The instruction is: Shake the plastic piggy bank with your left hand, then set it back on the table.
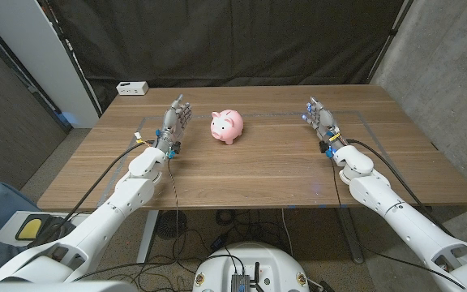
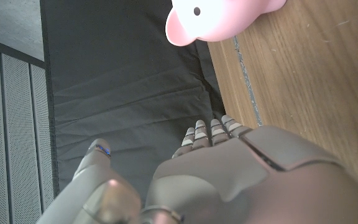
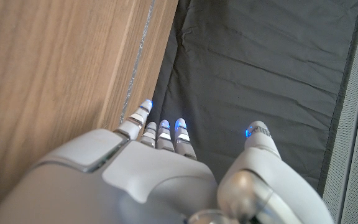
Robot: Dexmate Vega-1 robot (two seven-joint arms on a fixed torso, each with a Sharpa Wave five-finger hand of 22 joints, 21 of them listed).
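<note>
1. The pink piggy bank [image 1: 227,126] stands on the tabletop [image 1: 258,174], toward its far edge.
2. The left hand [image 1: 173,124] is just beside it, fingers apart, holding nothing.
3. The right hand [image 1: 321,121] is over the tabletop's right half, fingers spread, empty.

1. One pink plastic piggy bank [image 1: 227,126] is counted, standing just above the middle of the head view; an ear and an eye are seen at the upper edge of the left wrist view.
2. Two robot hands are counted: the left hand [image 1: 173,124] at centre left and the right hand [image 1: 320,120] at centre right.
3. One wooden table [image 1: 258,174] is counted, spanning the middle of the frame.
4. One small white box [image 1: 132,88] is counted, at the table's upper left corner.
5. One black curtain [image 1: 242,40] is counted, across the upper part of the frame.
</note>
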